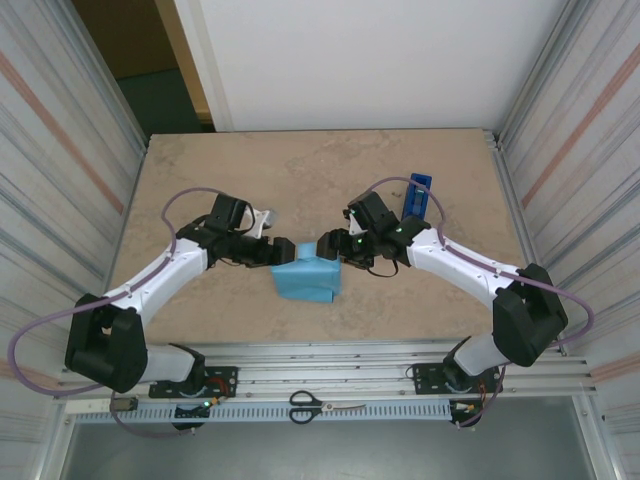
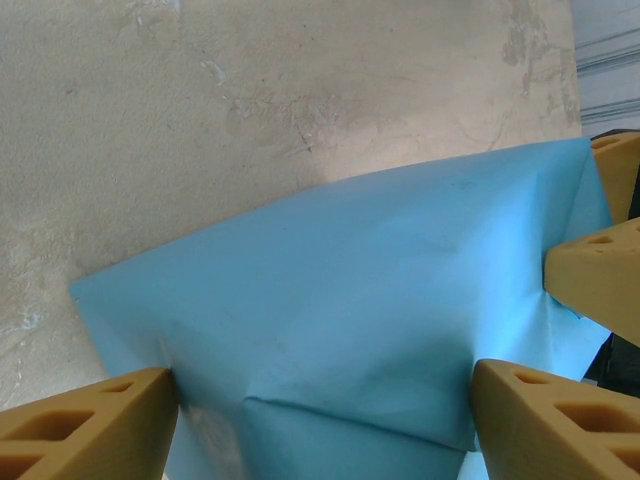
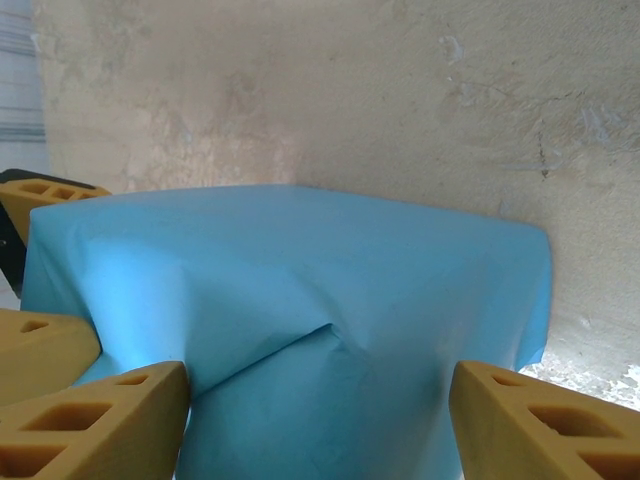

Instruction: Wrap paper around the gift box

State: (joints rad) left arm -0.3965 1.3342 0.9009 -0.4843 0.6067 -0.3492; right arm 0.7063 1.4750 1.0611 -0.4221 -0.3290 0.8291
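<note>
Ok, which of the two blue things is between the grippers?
The sky-blue paper bundle in the middle, flanked by the left gripper and right gripper. The narrow dark-blue tape dispenser sits apart at the far right.

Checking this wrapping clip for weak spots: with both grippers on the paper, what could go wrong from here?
1. The paper seems held only by the left gripper and right gripper clamping opposite ends. No tape shows on it, so releasing may let folds spring open.
2. The tape dispenser sits close by the right arm; swinging toward it could knock it.
</note>
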